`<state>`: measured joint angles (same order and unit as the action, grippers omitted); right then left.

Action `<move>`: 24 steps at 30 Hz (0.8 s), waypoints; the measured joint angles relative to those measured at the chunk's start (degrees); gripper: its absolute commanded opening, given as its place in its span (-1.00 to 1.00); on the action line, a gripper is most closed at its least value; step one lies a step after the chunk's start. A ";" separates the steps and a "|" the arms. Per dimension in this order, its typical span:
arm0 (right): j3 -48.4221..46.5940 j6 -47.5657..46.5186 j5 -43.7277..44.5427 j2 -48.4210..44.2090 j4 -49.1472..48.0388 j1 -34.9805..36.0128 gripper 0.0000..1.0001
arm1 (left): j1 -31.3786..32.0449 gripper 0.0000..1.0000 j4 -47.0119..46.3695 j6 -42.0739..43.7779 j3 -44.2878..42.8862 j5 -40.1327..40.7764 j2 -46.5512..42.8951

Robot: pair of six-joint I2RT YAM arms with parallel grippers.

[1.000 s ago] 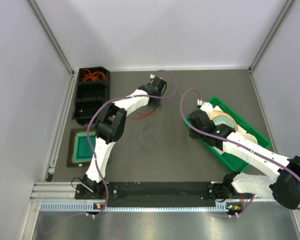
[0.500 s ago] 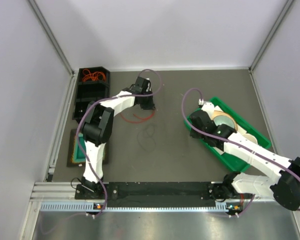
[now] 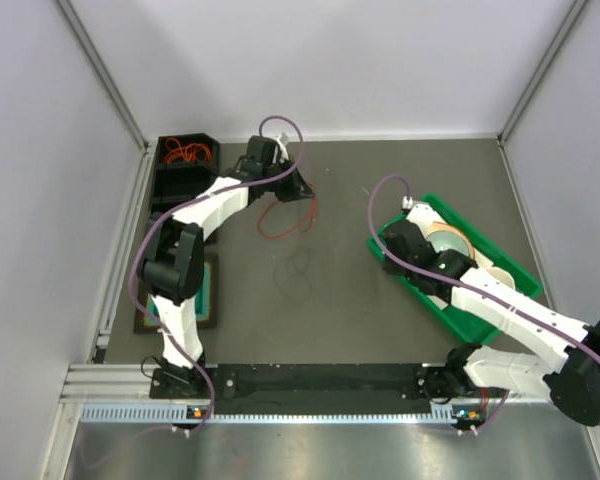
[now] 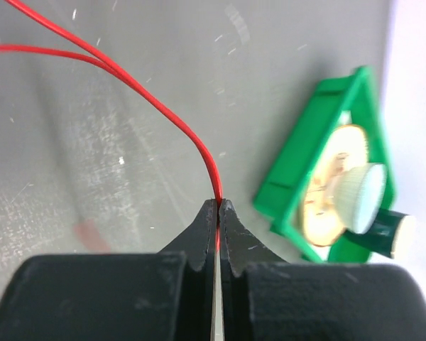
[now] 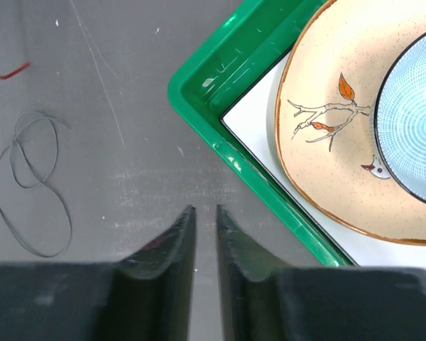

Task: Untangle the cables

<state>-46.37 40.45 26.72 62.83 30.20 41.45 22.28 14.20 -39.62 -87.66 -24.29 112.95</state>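
Note:
My left gripper (image 4: 219, 204) is shut on a thin red cable (image 4: 163, 114), which runs out from the fingertips in two strands. From above, that left gripper (image 3: 302, 190) is at the back middle of the table and the red cable (image 3: 284, 222) hangs from it in a loop reaching the surface. A thin dark cable (image 3: 298, 272) lies apart in loose loops on the table, nearer to me; it is also in the right wrist view as the dark cable (image 5: 28, 185). My right gripper (image 5: 204, 213) stands slightly open and holds nothing, just left of the green tray (image 5: 220, 78).
The green tray (image 3: 495, 265) at the right holds a beige plate (image 5: 326, 142) and a blue bowl (image 5: 412, 128). Black bins (image 3: 185, 195) stand at the back left, the far one with orange cables (image 3: 187, 152). A teal pad (image 3: 208, 292) lies below them.
My left arm has risen with the red cable held, drawing the loop away from the dark cable. The right arm has barely moved.

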 measured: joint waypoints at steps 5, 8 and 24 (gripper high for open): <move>0.00 0.61 0.35 -0.48 0.50 0.00 0.21 | -1.66 -1.00 -0.50 -0.76 -0.50 -1.01 -4.63; 0.00 0.72 0.52 -0.96 0.74 0.00 0.39 | -2.67 -1.00 -0.50 -0.79 -0.90 -1.25 -7.41; 0.00 -0.20 1.33 -2.78 0.83 0.00 0.46 | -4.96 -1.00 0.50 -0.35 -3.43 -0.81 -13.57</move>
<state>-46.37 40.25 28.05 60.05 31.03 41.45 17.32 14.70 -39.97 -91.09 -25.10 99.37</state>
